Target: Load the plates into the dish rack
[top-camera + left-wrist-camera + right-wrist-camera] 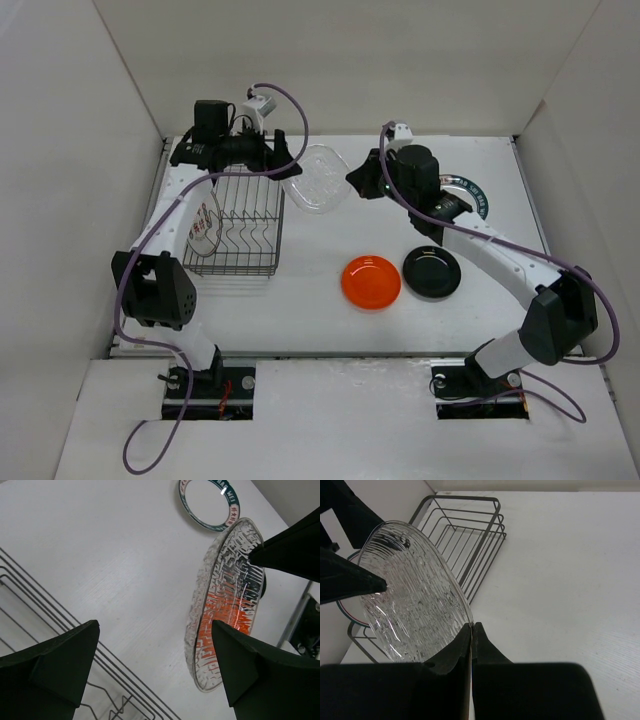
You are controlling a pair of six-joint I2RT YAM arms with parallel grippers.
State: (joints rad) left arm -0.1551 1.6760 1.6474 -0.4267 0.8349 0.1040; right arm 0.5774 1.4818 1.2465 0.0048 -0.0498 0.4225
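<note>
My right gripper [472, 625] is shut on the near rim of the clear plate [410, 605], holding it tilted on edge above the table beside the dish rack [235, 225]. My left gripper [155, 627] is open just left of the plate [225, 600], whose lower rim lies by the right finger [250, 675]. From above, the left gripper [288, 158] and right gripper [355, 182] flank the clear plate [320, 178]. A white plate with red characters [205, 225] stands in the rack. The orange plate [371, 281] and black plate [431, 271] lie flat on the table.
The green-rimmed plate [478, 195] lies at the back right, partly under my right arm, and appears in the left wrist view as the green-rimmed plate [210, 502]. The rack's wire edge [60, 630] is below the left gripper. White walls [80, 150] enclose the table on three sides.
</note>
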